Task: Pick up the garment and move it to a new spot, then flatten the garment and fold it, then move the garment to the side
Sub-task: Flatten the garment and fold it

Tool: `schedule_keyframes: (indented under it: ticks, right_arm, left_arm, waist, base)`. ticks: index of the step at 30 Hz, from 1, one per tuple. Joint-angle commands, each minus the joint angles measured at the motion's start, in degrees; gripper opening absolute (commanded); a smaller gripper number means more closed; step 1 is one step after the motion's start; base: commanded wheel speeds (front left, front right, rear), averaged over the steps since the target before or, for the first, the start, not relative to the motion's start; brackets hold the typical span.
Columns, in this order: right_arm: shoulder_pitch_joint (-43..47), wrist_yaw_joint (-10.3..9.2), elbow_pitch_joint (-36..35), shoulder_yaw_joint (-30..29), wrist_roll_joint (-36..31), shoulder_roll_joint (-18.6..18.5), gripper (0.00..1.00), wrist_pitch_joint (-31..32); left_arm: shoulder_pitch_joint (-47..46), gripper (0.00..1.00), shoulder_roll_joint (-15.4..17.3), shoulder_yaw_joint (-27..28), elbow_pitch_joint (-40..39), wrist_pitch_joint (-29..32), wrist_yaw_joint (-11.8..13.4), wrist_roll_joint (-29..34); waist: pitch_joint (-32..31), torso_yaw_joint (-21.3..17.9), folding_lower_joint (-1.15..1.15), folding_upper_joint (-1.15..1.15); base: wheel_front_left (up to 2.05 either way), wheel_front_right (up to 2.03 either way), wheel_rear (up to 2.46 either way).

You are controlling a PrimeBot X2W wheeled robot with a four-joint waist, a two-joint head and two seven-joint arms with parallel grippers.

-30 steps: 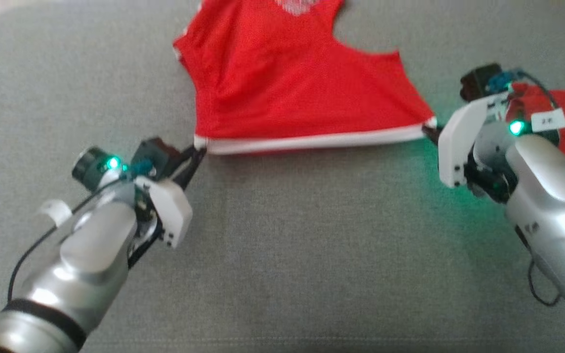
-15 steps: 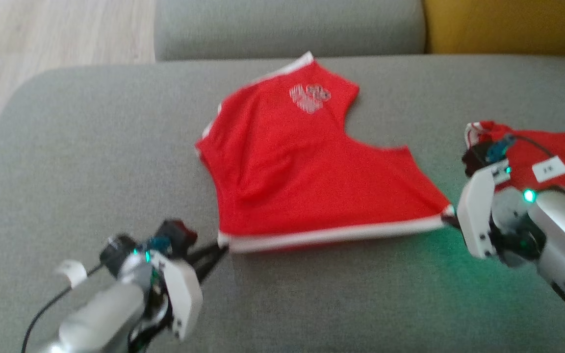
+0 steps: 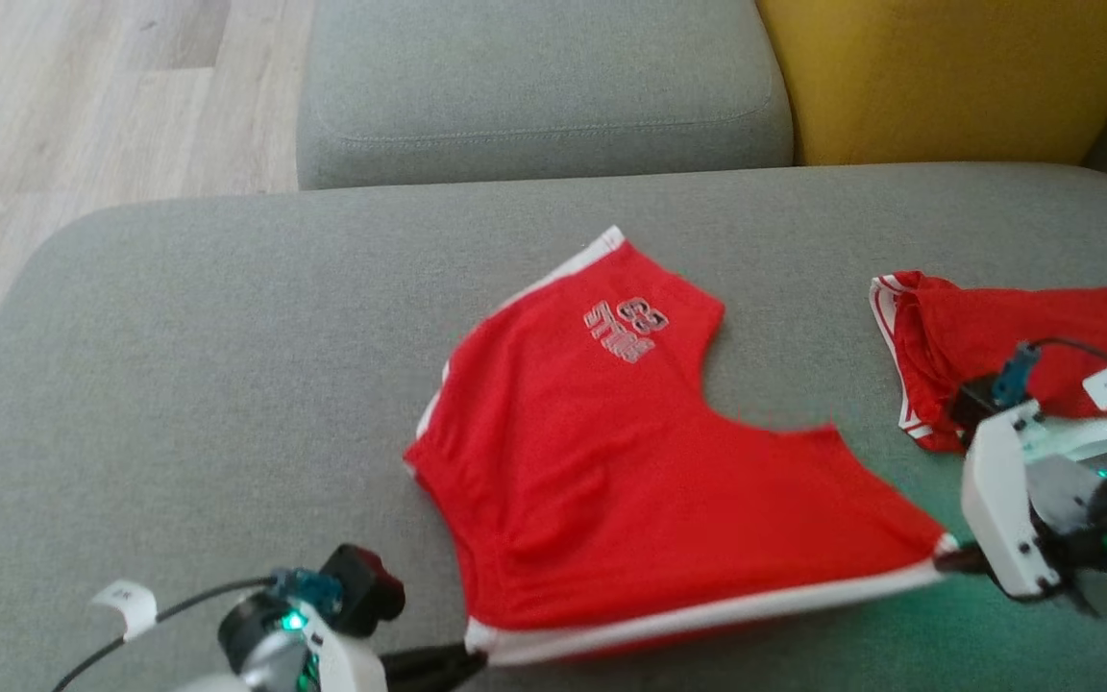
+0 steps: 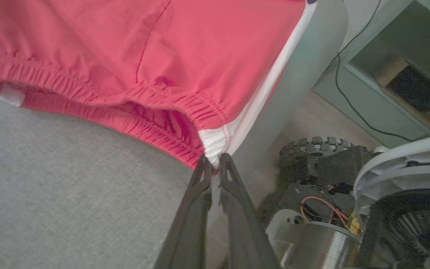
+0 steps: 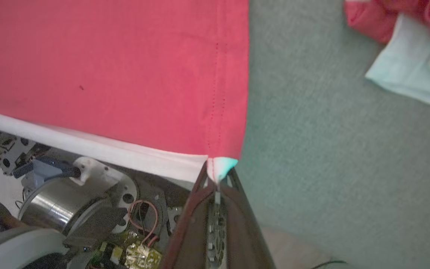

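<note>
Tilting upward over the last second, the head camera is now taking in more of the far end of the sofa, while both arms are still holding the same two corners. At the near edge, the left claw [image 4: 215, 162] is reaching in low from the robot's left, its fingers closed tight on the corner where the gathered waistband [image 4: 88, 93] meets the white stripe [image 3: 707, 615]. The right claw [image 5: 217, 173] is coming in from the right, pinched shut on the stripe's other end at the leg hem. Between them the stripe is stretching taut, left to right, just past the front edge of the sofa seat [image 3: 227, 336].

Red shorts [image 3: 630, 471] are lying mostly flat on that seat, slightly rumpled near the waist. Waist is facing left, one leg is pointing right, and the other is angling away with a silver print [image 3: 626, 330] on it.

Farther right, a second red garment [image 3: 986, 336] is lying folded, apart from the shorts. Beyond are sitting a grey back cushion [image 3: 544, 86] and a yellow cushion [image 3: 938, 77].
</note>
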Motion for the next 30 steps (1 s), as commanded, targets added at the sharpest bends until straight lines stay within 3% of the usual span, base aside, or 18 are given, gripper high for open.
schedule_keyframes:
  ticks: [1,7,16,21,30]
  right_arm:
    - [0.2,0.18,-0.9,-0.9,0.3,-4.0,0.00,1.3]
    - [-0.5,0.18,-4.8,-4.2,0.9,-6.0,0.00,3.2]
    - [-8.6,0.18,-3.6,-11.6,-2.2,-1.9,0.00,4.4]
    - [-14.4,0.18,0.3,-14.7,-5.4,1.7,0.00,6.6]
    - [-23.1,0.18,7.2,-18.3,-11.9,5.7,0.00,9.9]
  left_arm:
    - [-1.7,0.00,3.7,2.7,-2.1,0.5,0.6,-0.7]
    - [-1.9,0.00,5.1,4.4,-7.2,0.5,3.0,-1.5]
    - [-6.6,0.00,2.7,8.8,-8.1,-2.5,4.8,-1.7]
    - [-10.3,0.00,0.0,9.6,-5.5,-3.9,3.6,-1.0]
    - [-19.2,0.00,-7.8,8.9,4.5,-6.3,1.9,2.9]
  waist:
    - [-0.1,0.1,0.01,0.00]
    - [0.5,1.0,0.01,0.00]
    - [5.1,5.5,0.01,0.00]
    - [8.6,8.7,0.01,0.00]
    - [15.4,15.1,0.01,0.00]
  base:
    - [0.00,0.00,0.00]
    - [0.00,0.00,0.00]
    - [0.00,0.00,0.00]
    - [0.00,0.00,0.00]
    - [0.00,0.00,0.00]
